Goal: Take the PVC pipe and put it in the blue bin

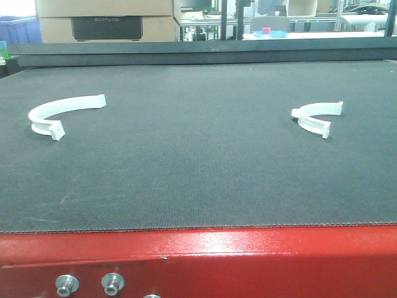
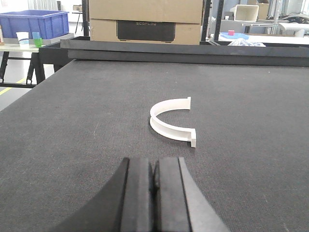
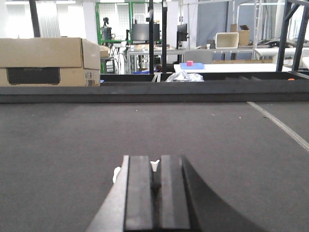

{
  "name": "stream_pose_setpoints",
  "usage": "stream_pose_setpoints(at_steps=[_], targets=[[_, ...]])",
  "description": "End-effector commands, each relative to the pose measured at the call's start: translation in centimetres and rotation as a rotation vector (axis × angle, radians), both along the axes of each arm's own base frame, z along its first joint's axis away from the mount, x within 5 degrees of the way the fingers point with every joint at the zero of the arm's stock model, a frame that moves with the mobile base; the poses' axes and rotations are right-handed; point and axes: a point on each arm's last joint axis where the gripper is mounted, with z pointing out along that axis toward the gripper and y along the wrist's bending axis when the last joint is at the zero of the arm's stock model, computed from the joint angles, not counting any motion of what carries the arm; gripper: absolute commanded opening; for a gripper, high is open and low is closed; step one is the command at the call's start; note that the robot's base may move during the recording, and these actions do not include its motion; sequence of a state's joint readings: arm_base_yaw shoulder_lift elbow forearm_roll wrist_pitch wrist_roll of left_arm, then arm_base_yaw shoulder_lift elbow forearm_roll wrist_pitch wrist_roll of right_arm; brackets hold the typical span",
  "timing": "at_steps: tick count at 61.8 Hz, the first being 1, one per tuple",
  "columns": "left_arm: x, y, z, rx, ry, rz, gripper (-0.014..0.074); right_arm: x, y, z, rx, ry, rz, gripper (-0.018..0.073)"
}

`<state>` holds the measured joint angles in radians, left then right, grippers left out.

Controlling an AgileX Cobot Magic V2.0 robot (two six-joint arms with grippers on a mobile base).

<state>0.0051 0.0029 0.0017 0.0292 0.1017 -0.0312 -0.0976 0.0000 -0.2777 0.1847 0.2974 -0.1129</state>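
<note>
Two white half-ring PVC pipe pieces lie on the dark mat, one at the left and one at the right. Neither gripper shows in the front view. My left gripper is shut and empty, low over the mat, with the left PVC piece a short way ahead and slightly right. My right gripper is also shut. Only small white bits of the other PVC piece peek out behind its fingers. The blue bin stands on a side table beyond the mat's far left corner.
A raised black rail runs along the mat's far edge, with cardboard boxes behind it. Two cups stand in front of the blue bin. A red frame borders the near edge. A pale strip crosses the mat at the right.
</note>
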Motion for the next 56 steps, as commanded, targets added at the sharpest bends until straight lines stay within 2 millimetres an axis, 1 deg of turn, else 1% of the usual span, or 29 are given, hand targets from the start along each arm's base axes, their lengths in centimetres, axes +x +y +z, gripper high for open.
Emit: stream_pose_setpoints(at_steps=[1,16,21,34,41,46,51,56], targets=[[0.0,0.0,0.2,-0.005,-0.018,0.000,-0.0111,-0.5,0.1,1.0,-0.012,0.014,0.006,-0.0169],[0.0,0.0,0.2,-0.005,-0.018,0.000,-0.0111,-2.4,0.7,3.2,-0.006,0.084,0.050,-0.0169],[0.0,0.0,0.2,-0.005,-0.018,0.000,-0.0111,-3.1,1.1,4.6,0.036,0.040,0.085,-0.0169],[0.0,0.0,0.2,-0.005,-0.018,0.000,-0.0111,-4.6,1.1,7.4,0.041,-0.113,0.083,-0.0169],[0.0,0.0,0.2,-0.005,-0.018,0.000,-0.0111,-5.1,1.2,8.3,0.044,-0.151,0.087,-0.0169],[0.0,0.0,0.2,-0.005,-0.018,0.000,-0.0111,-5.3,1.1,8.8,0.046,-0.212,0.075,-0.0169],[0.0,0.0,0.2,-0.005,-0.018,0.000,-0.0111,-5.3,1.1,9.0,0.046,-0.229,0.072,-0.0169],[0.0,0.0,0.2,-0.005,-0.018,0.000,-0.0111,-5.3,1.1,8.8,0.048,-0.205,0.078,-0.0169]])
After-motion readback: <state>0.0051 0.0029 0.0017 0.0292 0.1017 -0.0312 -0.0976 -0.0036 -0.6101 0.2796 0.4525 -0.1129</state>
